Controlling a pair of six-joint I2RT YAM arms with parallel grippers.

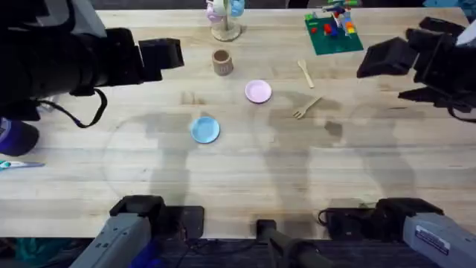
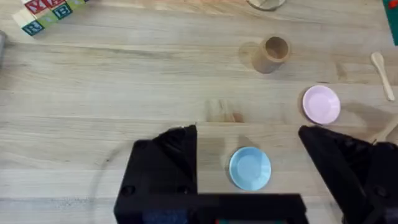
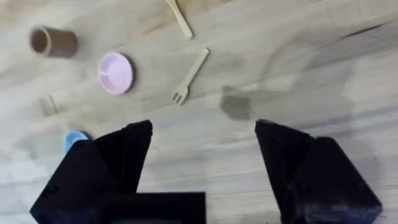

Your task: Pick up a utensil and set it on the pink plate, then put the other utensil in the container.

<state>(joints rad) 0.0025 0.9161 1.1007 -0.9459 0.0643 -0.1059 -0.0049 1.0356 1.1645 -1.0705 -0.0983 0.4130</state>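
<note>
The wooden fork (image 1: 306,108) (image 3: 190,76) lies flat on the table right of the pink plate (image 1: 258,91) (image 3: 115,73) (image 2: 321,104), apart from it. Farther back lies the wooden spoon (image 1: 306,73) (image 3: 180,18) (image 2: 382,74). The tan container (image 1: 222,62) (image 2: 272,54) (image 3: 53,42) stands upright behind and left of the plate. High over the table's left side, my left gripper (image 1: 167,53) (image 2: 245,132) is open and holds nothing. My right gripper (image 1: 379,59) (image 3: 202,127) hangs open and bare, high at the right, with the fork well to its left.
A light-blue plate (image 1: 205,129) (image 2: 250,168) sits in front of the pink one. A pastel cup stand (image 1: 224,18) and a green brick plate (image 1: 332,30) stand at the back edge. Letter blocks (image 2: 46,15) lie far left; a purple object (image 1: 15,138) sits at the left edge.
</note>
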